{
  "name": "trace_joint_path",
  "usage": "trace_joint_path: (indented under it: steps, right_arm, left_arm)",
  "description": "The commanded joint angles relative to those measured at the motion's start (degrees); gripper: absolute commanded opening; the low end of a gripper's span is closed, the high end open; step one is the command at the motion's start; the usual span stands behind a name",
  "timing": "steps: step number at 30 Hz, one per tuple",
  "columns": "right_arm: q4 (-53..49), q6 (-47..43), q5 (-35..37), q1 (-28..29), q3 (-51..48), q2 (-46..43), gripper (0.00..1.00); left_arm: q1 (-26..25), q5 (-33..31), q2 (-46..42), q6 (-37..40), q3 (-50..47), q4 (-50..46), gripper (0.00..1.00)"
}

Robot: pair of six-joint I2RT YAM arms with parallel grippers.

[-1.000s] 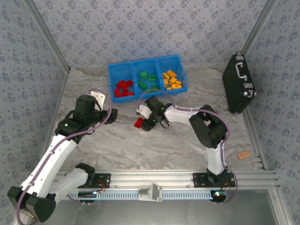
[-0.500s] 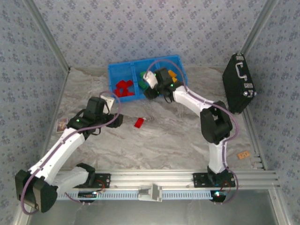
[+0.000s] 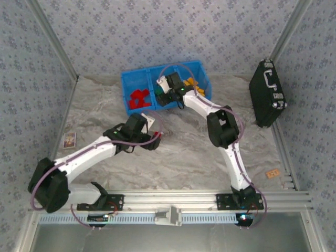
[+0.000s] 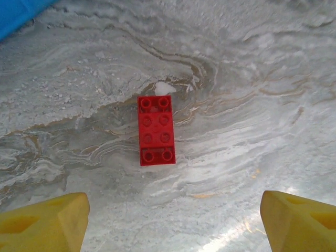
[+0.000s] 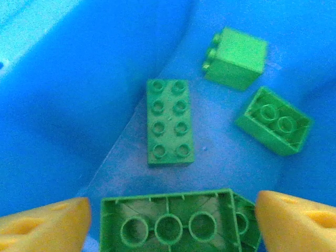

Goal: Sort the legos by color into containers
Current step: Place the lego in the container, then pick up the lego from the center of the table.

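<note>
My left gripper [image 4: 176,223]: fingers wide apart, empty, hanging directly above a lone red 2x4 brick [image 4: 156,129]. The brick lies flat, studs up, on the marble tabletop [image 4: 252,79], near the blue tray [image 3: 125,84].

My right gripper [image 5: 173,226]: fingers apart, apparently gripping nothing, over the middle compartment among green bricks [image 5: 169,122].

Step in hand: picking up red. Next, I judge: descend, close across the brick's narrow width, and carry it to the left compartment with the red bricks [image 3: 137,98].

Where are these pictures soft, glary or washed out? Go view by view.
Left wrist: red brick sharp, a glare patch on the marble table below it, yellow fingertips blurred. Right wrist: green bricks crisp, blue tray wall washed pale at top left, fingertips blurred. Top external: even light, no harsh shadows.
</note>
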Motion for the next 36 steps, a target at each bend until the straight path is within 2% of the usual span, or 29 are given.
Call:
trace_joint_path:
  steps: [1, 4, 14, 23, 27, 34, 36]
  right_arm:
    - [2.68, 2.51, -0.55, -1.12, -2.1, -3.72, 0.99]
    - [5.61, 2.85, -2.52, -0.94, -6.62, -8.84, 0.99]
    - [7.8, 2.26, -6.06, 0.5, -16.28, -23.05, 0.99]
    - [6.75, 2.01, -1.67, -0.56, -23.17, -33.99, 0.99]
    - [5.93, 1.25, 0.86, -1.05, -26.86, -38.81, 0.99]
    - [3.1, 0.89, 5.32, -2.16, -32.94, -46.65, 0.99]
    - [2.23, 1.01, 6.41, -2.72, -34.42, -48.56, 0.99]
  left_arm:
    - [-0.77, -4.63, 4.2, -0.49, 1.28, 4.27, 0.85]
    - [-1.29, -6.31, 8.99, 0.58, 3.08, 6.02, 0.85]
    - [-1.55, -4.75, 21.98, 4.28, 9.01, 8.86, 0.84]
    - [-0.33, -4.24, 27.33, 3.94, 9.9, 7.2, 0.75]
    - [0.25, -3.13, 28.7, 3.86, 10.69, 7.37, 0.63]
    - [0.65, -2.73, 29.59, 3.43, 11.89, 6.54, 0.33]
    - [0.97, -2.83, 29.15, 3.32, 11.98, 6.1, 0.31]
